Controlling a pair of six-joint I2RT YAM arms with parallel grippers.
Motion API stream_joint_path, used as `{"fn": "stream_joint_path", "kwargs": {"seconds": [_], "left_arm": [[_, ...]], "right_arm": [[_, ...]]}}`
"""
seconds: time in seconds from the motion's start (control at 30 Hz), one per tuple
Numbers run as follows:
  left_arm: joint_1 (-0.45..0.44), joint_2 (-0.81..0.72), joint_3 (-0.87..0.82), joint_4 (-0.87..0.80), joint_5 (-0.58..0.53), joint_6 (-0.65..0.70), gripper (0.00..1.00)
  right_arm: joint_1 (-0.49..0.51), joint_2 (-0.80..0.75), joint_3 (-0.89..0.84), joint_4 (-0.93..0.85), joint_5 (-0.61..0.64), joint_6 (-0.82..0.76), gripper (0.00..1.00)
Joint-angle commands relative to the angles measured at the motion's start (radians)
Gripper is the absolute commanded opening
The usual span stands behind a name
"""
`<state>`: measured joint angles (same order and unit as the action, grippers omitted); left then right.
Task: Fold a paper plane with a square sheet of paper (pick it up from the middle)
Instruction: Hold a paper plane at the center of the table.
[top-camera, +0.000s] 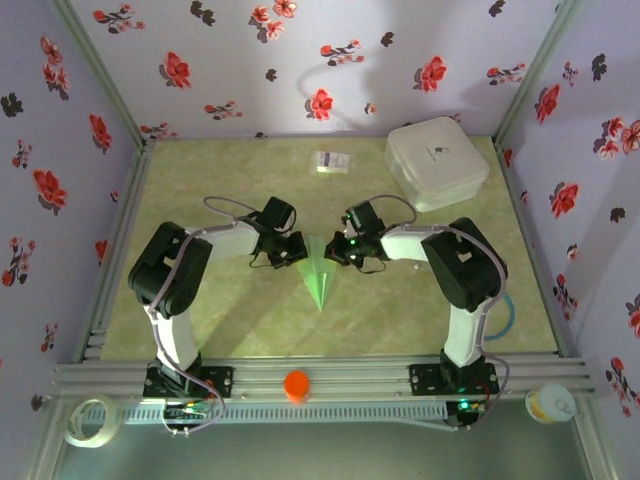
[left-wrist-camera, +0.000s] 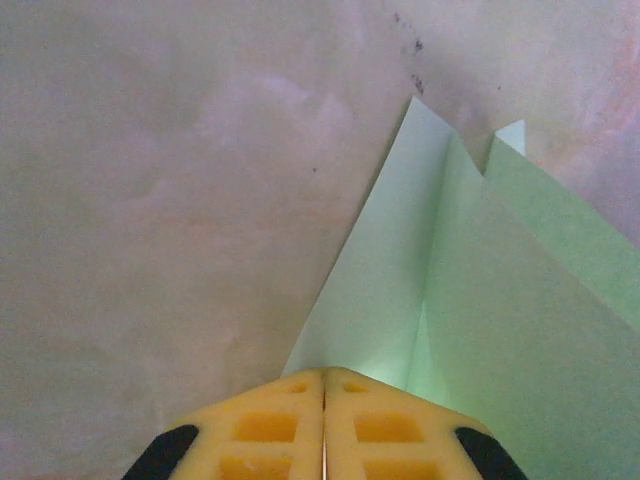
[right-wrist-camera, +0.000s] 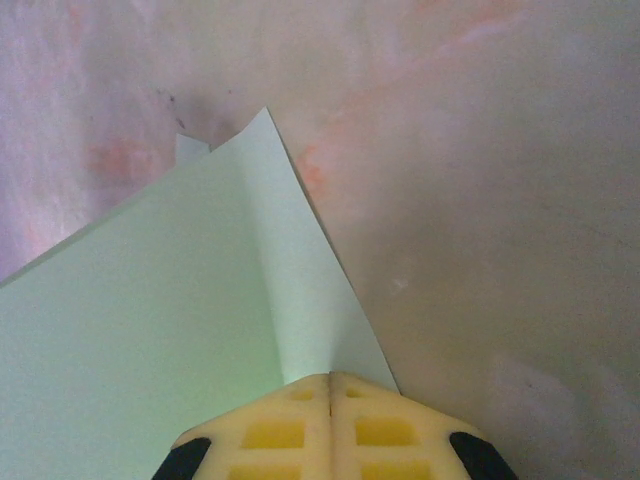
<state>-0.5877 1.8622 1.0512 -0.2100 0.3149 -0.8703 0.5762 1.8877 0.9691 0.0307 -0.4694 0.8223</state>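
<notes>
Pale-green creased paper formed the pointed plane. Yellow pads of the left gripper and right gripper pinched its folds. A rounded box and card lay beyond.

The desk is pale, mottled yellow-green. A white rounded box stands at far right, and a small white printed card lies left of it, apart. The paper plane sits at centre, tip toward the near edge.

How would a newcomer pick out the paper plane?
On the table, look mid-surface between the left gripper and right gripper. The paper plane is the pale green dart there, tip pointing at the near edge. The white rounded box and small white card farther back are neither green nor pointed.
</notes>
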Motion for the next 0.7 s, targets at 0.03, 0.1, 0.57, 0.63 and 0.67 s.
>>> {"fn": "stream_joint_path", "kwargs": {"seconds": [0.03, 0.1, 0.57, 0.63, 0.67], "left_arm": [[0.005, 0.045, -0.013, -0.074, -0.039, 0.011, 0.06], [0.002, 0.045, -0.011, -0.109, -0.068, 0.02, 0.05], [-0.038, -0.027, -0.007, -0.176, -0.189, 0.015, 0.03], [-0.037, -0.001, 0.013, -0.185, -0.172, 0.023, 0.03], [-0.039, 0.016, 0.032, -0.205, -0.171, 0.032, 0.03]], "right_arm": [[0.005, -0.034, -0.032, -0.111, 0.1, 0.0, 0.0], [0.005, -0.048, -0.042, -0.128, 0.128, 0.001, 0.0], [0.004, -0.054, -0.054, -0.103, 0.119, 0.006, 0.0], [0.004, -0.051, -0.052, -0.1, 0.114, 0.009, 0.0], [0.004, -0.051, -0.048, -0.105, 0.115, 0.008, 0.0]]}}
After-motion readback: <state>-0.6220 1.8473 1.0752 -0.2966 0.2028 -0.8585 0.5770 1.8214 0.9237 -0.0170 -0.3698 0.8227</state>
